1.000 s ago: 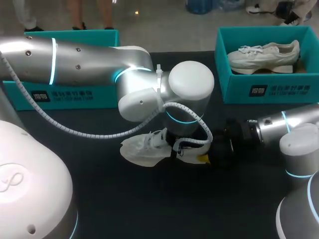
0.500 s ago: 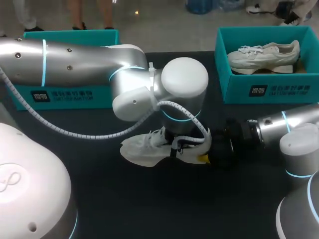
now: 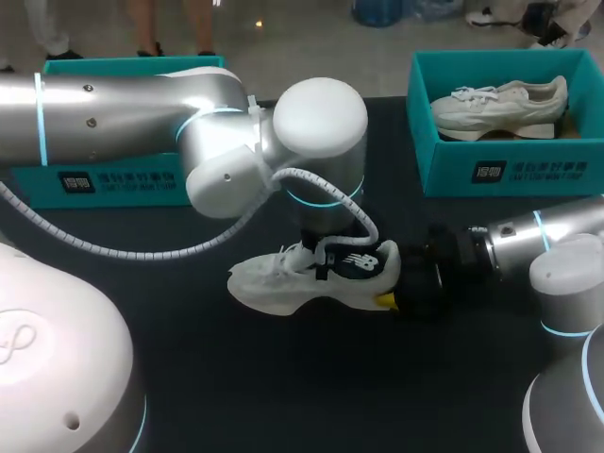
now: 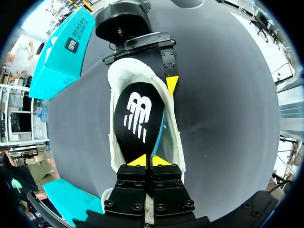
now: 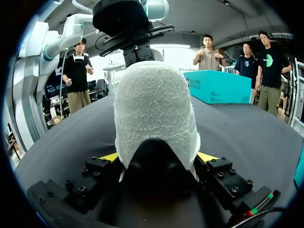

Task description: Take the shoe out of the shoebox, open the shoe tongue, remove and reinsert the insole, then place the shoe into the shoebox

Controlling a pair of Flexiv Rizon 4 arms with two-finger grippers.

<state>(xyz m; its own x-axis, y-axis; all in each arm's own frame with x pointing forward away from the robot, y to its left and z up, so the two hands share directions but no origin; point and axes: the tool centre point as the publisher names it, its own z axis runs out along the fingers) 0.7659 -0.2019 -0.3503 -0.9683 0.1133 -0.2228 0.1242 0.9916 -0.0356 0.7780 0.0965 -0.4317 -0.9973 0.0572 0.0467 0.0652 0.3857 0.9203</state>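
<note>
My right gripper (image 5: 159, 157) is clamped on the heel of the white sneaker (image 3: 276, 286), which lies on the table (image 3: 283, 387). My left gripper (image 4: 145, 160) pinches the black insole (image 4: 137, 118), which stands partly out of it.

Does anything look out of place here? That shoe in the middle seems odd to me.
Yes: the black insole sticks partly out of the white shoe, tilted up from its opening. The left hand pinches its end while the right hand clamps the heel, so it looks deliberate, not damage.
</note>
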